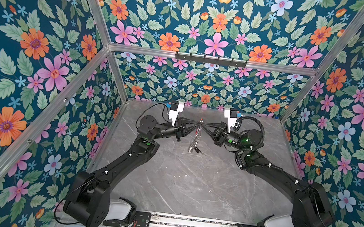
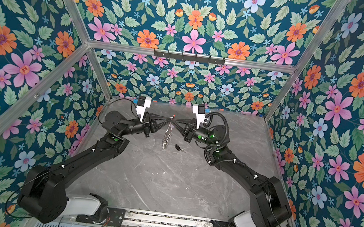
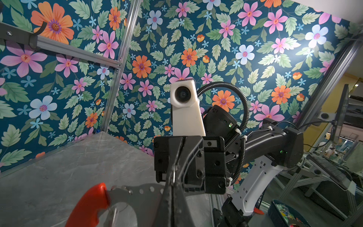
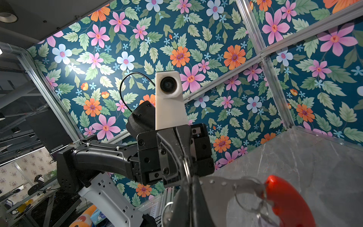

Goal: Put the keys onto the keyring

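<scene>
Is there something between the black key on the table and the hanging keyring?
Nothing visible. The black key lies on the table beside the low end of the keyring. However, left hand and right hand are both shut on it.

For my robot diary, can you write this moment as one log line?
left gripper: shut on keyring | right gripper: shut on keyring | keyring: held above table | black key: on table, loose
</scene>
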You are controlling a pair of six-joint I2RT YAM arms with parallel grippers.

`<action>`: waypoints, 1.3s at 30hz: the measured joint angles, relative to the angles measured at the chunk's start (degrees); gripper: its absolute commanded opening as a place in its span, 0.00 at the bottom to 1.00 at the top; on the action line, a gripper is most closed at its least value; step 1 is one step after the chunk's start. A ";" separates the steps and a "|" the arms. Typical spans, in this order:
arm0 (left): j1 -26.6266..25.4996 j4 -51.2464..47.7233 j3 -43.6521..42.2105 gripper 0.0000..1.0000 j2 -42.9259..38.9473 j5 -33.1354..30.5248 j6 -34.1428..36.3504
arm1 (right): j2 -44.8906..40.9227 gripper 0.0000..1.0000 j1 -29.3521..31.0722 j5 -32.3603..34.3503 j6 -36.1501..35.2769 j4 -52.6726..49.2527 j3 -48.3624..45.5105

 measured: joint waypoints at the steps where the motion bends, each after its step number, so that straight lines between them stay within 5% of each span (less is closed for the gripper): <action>1: 0.00 -1.64 0.07 0.00 -0.42 -0.24 1.18 | -0.13 0.09 0.04 0.07 -0.17 -0.59 -0.07; 4: -0.07 -10.40 1.03 0.00 -2.25 -0.68 6.16 | -2.16 0.39 0.02 1.46 -2.67 -6.82 -0.35; 6: -0.24 -19.58 2.27 0.00 -4.26 -1.97 11.45 | -5.16 0.45 -0.85 4.13 -6.64 -14.51 -0.39; 12: -0.17 -40.35 1.20 0.00 -11.87 -11.21 24.79 | -7.28 0.42 -2.05 21.86 -22.29 -41.33 0.63; 18: -0.17 -48.06 -2.32 0.00 -16.50 -19.85 25.49 | 2.51 0.37 -2.27 36.30 -25.88 -58.64 2.27; 26: -0.17 -49.05 -10.19 0.00 -21.42 -27.74 21.55 | 15.52 0.41 -1.44 35.60 -25.57 -62.95 6.38; 39: -0.17 -48.35 -11.47 0.00 -21.05 -27.06 20.02 | 26.99 0.56 -2.40 26.77 -29.42 -65.72 15.15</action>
